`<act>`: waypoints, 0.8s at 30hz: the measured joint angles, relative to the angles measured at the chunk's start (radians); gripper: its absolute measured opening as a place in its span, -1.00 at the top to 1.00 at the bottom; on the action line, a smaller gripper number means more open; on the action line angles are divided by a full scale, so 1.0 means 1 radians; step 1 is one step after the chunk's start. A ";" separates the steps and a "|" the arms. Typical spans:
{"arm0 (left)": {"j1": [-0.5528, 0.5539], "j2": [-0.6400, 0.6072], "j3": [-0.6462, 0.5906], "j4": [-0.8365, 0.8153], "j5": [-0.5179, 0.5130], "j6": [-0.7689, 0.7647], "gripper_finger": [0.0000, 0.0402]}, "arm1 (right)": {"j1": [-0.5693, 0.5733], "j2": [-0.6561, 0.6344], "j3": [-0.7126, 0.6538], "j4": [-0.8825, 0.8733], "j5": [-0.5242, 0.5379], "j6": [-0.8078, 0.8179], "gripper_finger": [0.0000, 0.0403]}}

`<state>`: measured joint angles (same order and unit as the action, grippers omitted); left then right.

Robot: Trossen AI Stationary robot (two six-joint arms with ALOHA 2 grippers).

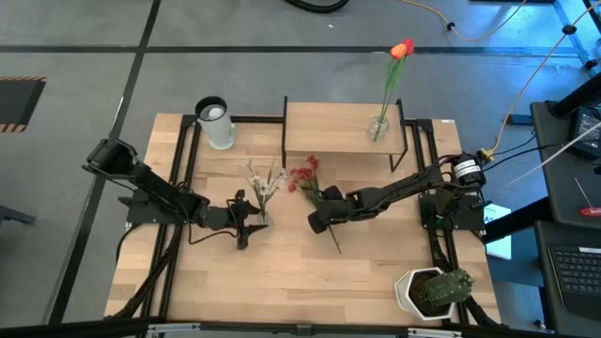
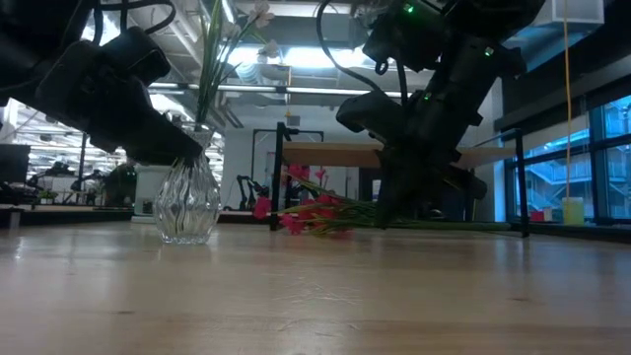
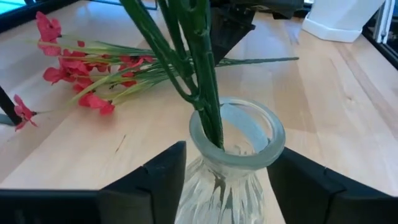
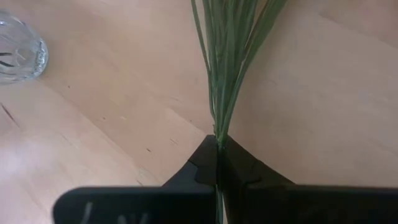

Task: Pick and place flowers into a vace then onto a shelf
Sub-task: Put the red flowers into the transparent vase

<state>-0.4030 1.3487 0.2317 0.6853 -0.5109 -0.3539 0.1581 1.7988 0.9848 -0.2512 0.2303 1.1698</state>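
A clear ribbed glass vase stands on the tabletop and holds white blossom sprigs. Their green stems rise out of its mouth. My left gripper is open, with one finger on each side of the vase just below the rim. A red blossom sprig lies low over the table to its right, and my right gripper is shut on it. Behind them stands the shelf, carrying a second vase with an orange tulip. My left gripper comes at the vase nearly level from the table's left side. Its fingers flank the vase below the rim. Whether they touch the glass, I cannot tell. My right gripper pinches the red sprig's bundled green stems between its two shut fingers. It comes from above, slanting down. The stems run on past the fingers. The blossom end is down near the table.
A white cylinder with a dark rim stands at the back left. A green cactus in a white pot sits at the near right corner. Bare wood lies along the table's near side.
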 joint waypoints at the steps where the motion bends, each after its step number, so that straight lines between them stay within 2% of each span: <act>1: 0.000 0.000 0.000 0.000 0.004 0.000 -0.07 | 0.000 0.000 0.000 0.000 -0.006 0.000 0.98; 5: -0.001 -0.029 0.000 -0.035 0.043 -0.001 -0.13 | 0.002 0.000 0.000 -0.004 -0.023 -0.003 0.98; 9: -0.002 -0.115 0.000 -0.172 0.045 -0.003 -0.14 | 0.003 0.000 0.000 -0.006 -0.023 -0.004 0.98; 16: -0.002 -0.350 0.000 -0.540 0.059 -0.063 -0.15 | 0.003 0.000 0.000 -0.002 -0.022 -0.003 0.98; 22: -0.002 -0.537 0.000 -0.926 0.105 -0.247 -0.12 | 0.018 -0.001 0.053 -0.019 -0.014 -0.015 0.98; 24: -0.002 -0.579 0.000 -0.996 0.121 -0.302 -0.10 | 0.036 -0.016 0.086 -0.104 0.018 -0.017 0.98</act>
<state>-0.4049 0.7695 0.2317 -0.3111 -0.3899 -0.6555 0.1937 1.7833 1.0707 -0.3555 0.2479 1.1529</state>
